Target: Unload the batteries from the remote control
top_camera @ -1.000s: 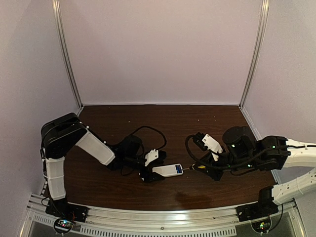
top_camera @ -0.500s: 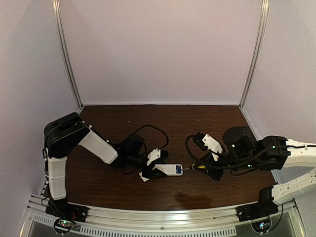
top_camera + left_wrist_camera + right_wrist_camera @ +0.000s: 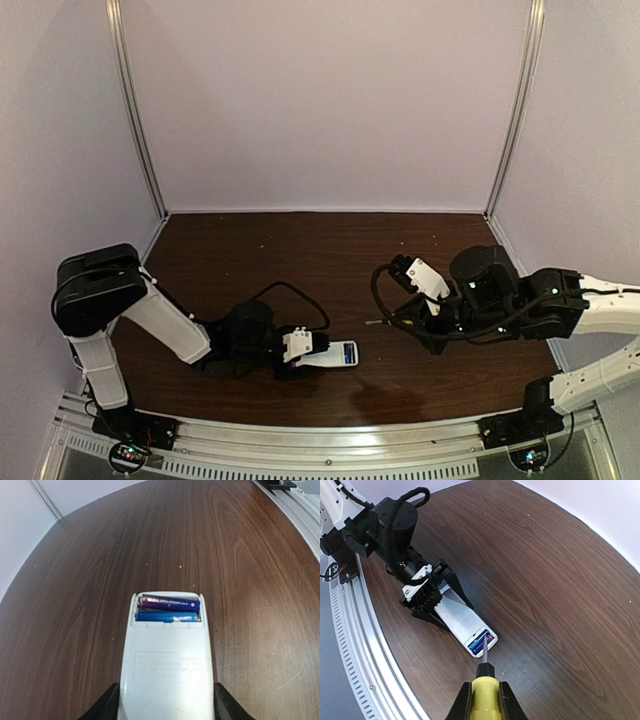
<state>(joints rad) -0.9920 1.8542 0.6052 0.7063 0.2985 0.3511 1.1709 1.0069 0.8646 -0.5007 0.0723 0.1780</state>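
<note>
The white remote control (image 3: 167,670) lies back-up on the dark table, with my left gripper (image 3: 167,710) shut on its near end, a black finger (image 3: 107,706) against each side. In the open compartment at its far end sit the two batteries, one purple-blue (image 3: 170,602) and one blue (image 3: 166,616). In the top view the remote control (image 3: 335,354) points right from the left gripper (image 3: 300,350). My right gripper (image 3: 485,700) is shut on a yellow-handled screwdriver (image 3: 485,692), whose shaft points at the batteries (image 3: 481,642). Its tip (image 3: 370,322) does not touch them.
A metal rail (image 3: 350,645) runs along the table's near edge. A black cable (image 3: 290,290) loops behind the left wrist. Pale walls with metal posts (image 3: 135,110) close the back and sides.
My left gripper has closed on the remote control and drawn it a little toward the near edge. The right gripper with the screwdriver has moved up and back from the remote's end.
</note>
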